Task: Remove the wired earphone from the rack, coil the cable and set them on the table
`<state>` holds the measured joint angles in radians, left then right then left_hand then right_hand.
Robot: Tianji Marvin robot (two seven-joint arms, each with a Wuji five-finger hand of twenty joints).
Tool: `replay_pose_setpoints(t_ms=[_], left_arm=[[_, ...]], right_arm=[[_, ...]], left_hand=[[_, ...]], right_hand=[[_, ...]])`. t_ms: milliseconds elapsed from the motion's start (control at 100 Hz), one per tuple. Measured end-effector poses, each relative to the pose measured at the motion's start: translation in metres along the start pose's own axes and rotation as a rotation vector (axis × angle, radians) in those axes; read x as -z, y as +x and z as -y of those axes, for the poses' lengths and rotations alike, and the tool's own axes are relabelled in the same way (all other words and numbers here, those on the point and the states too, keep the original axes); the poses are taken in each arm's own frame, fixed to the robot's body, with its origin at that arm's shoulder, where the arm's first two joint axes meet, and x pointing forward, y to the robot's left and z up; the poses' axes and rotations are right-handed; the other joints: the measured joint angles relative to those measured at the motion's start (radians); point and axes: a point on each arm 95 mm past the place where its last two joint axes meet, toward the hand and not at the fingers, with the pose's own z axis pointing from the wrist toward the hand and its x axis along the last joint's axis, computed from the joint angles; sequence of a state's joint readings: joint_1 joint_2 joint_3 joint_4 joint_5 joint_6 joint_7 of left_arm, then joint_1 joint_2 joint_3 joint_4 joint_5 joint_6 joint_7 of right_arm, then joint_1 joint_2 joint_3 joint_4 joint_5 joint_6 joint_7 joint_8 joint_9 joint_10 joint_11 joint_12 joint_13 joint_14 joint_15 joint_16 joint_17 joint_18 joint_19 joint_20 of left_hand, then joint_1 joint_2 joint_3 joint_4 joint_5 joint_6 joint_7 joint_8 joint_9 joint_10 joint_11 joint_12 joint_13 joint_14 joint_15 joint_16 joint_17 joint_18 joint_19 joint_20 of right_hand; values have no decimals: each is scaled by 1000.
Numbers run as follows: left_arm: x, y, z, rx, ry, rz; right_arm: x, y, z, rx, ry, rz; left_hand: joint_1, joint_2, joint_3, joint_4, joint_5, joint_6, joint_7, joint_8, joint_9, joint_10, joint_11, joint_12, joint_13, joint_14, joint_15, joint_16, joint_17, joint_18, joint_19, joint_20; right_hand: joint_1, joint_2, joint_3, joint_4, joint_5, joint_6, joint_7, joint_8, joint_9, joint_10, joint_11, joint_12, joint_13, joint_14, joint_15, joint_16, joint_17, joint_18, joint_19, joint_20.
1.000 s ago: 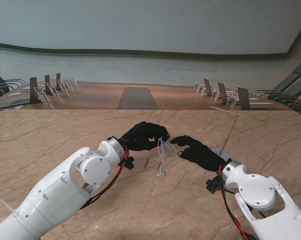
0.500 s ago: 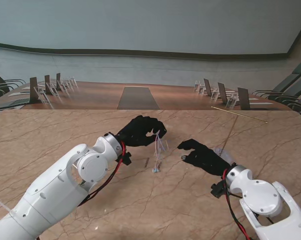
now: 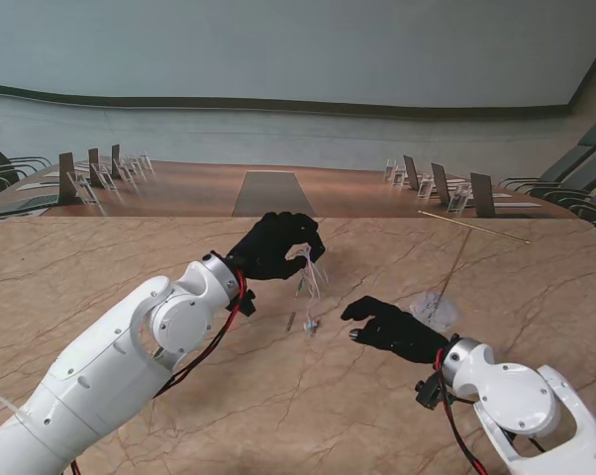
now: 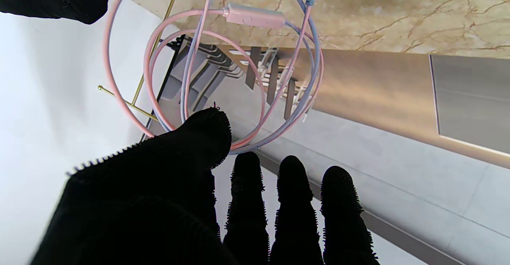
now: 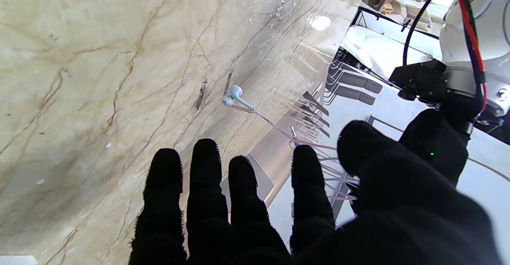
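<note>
Glossy marble table, knitted-cloth left hand.

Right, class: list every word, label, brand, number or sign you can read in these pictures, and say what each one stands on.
None can be read.
The pink inline remote on the earphone cable shows no legible marking.
The name cards on the far conference table are too small to read.

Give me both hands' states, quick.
Left hand: part open, pinching the coiled earphone cable.
Right hand: open, holding nothing, apart from the cable.
</note>
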<state>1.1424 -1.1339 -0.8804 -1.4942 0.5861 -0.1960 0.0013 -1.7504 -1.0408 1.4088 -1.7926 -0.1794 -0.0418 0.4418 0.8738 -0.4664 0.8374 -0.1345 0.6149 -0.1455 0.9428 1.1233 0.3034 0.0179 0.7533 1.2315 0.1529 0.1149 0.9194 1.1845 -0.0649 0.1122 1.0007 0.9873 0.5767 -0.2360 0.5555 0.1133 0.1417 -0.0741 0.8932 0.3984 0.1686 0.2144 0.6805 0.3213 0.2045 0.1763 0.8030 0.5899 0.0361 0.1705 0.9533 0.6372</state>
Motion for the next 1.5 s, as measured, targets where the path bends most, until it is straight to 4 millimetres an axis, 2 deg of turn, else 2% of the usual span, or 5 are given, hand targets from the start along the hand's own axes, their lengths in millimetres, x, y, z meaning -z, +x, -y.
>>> replay_pose_setpoints(t_ms=[350,650,910,1110,1500], left_arm=[[-2,0,1,0,-14,-3],[-7,1,8,4,-5,-12],[-9,3,12,4,-10,-17],[-8,7,14,-13,-13,-26],[-2,17,13,-26,-41,-36]], right_arm=[[-1,4,2,12,62,-10],[0,19,11,24,132,-36],[-11,38,35,8,252,-56],[-26,52,43,11,226,-65],[-42,51,37,54,83,-9]], left_hand=[[9,2,13,0,-22,41,26,38,71,33,-159,-242,8,-1,-96,-99,0,0,-140,-42],[12,10,13,1,-49,59,58,60,421,37,-297,74,196,39,-66,-110,44,37,24,-28],[14,19,2,2,-80,77,89,60,445,62,-133,169,243,83,126,36,173,11,352,242],[14,19,-6,2,-84,79,91,60,445,62,-121,169,254,91,157,50,266,0,440,386],[14,19,-8,2,-91,79,100,60,445,62,-95,169,268,91,178,61,321,-6,479,416]], right_hand=[[1,0,-11,0,62,29,-12,10,0,3,79,26,2,11,0,0,4,0,-2,0],[10,0,-1,0,127,39,1,-82,120,18,125,43,65,35,13,0,44,0,21,0],[40,1,-1,0,125,50,1,-106,133,53,172,65,83,53,76,1,71,1,102,0],[42,32,-20,0,57,52,-2,-23,137,77,238,90,92,71,161,26,87,4,196,1],[42,30,-14,-20,20,62,34,11,161,104,317,115,155,91,246,49,148,30,307,14]])
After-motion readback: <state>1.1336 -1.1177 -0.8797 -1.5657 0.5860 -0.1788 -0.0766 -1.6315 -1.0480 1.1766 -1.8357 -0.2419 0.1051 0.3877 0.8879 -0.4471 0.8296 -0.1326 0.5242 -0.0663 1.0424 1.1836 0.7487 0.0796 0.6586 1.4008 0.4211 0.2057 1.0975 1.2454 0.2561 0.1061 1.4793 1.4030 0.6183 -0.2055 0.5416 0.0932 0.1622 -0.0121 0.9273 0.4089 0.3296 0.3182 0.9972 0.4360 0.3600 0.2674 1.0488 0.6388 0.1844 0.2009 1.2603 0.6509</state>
